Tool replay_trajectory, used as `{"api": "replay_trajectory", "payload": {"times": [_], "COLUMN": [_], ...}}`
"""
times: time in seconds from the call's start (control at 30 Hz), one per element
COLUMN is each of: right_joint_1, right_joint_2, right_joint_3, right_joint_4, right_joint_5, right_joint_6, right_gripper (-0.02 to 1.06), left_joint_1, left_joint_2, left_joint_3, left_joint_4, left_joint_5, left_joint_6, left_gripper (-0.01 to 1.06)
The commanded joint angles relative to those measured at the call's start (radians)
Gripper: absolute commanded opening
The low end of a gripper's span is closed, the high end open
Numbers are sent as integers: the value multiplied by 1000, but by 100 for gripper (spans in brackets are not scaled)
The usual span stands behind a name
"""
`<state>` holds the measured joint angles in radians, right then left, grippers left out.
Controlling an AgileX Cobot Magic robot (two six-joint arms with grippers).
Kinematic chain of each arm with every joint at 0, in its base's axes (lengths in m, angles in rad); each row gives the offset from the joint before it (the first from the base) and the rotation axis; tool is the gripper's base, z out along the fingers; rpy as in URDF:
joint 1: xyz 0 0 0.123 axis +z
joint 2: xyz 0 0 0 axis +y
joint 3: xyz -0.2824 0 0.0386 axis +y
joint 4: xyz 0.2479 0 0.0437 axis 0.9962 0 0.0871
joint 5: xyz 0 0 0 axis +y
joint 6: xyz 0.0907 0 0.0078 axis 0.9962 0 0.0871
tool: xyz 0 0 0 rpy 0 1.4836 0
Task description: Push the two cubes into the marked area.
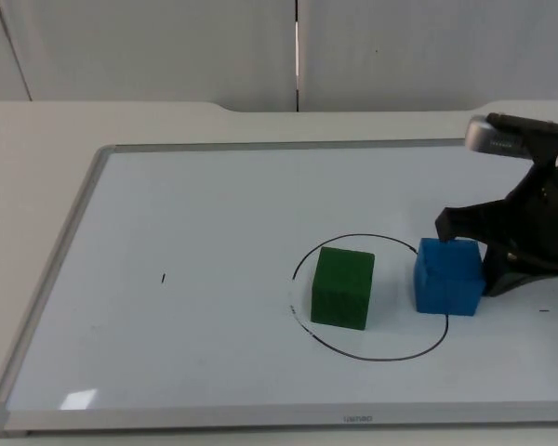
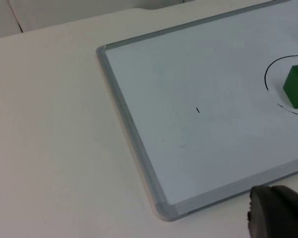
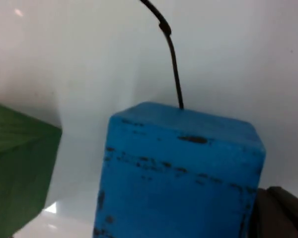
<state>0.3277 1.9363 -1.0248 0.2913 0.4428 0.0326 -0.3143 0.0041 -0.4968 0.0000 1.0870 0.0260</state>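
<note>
A: White table, grey wall behind. Whiteboard (image 1: 195, 232) lies flat on it, with a drawn circle (image 1: 302, 260) at near right.

B: Cubes?

A: Green cube (image 1: 342, 287) sits inside the circle, left part. Blue cube (image 1: 449, 276) straddles the line on the right edge. Right gripper (image 1: 474, 258) is at its right side, fingers shut, holding nothing.

B: Plan?

A: I'd push blue straight left, low and square on the face so it doesn't yaw. Stop short of green, or it may get shoved out the left side.

B: Left arm?

A: Waiting off the board's near left corner. Left gripper (image 2: 275, 213): shut. Nothing else is in the way.
</note>
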Motion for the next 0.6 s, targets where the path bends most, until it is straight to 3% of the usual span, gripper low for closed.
{"api": "replay_trajectory", "payload": {"times": [0.0, 0.57], "right_joint_1": [7, 46], "right_joint_2": [2, 2], "right_joint_3": [-2, -2], "right_joint_4": [0, 3], "right_joint_5": [-25, -88], "right_joint_6": [5, 5], "right_gripper": [0, 0], "left_joint_1": [2, 2], "left_joint_2": [-4, -4], "left_joint_3": [4, 4], "left_joint_4": [6, 6], "left_joint_5": [-10, -10], "left_joint_6": [-7, -7], "left_gripper": [0, 0]}}
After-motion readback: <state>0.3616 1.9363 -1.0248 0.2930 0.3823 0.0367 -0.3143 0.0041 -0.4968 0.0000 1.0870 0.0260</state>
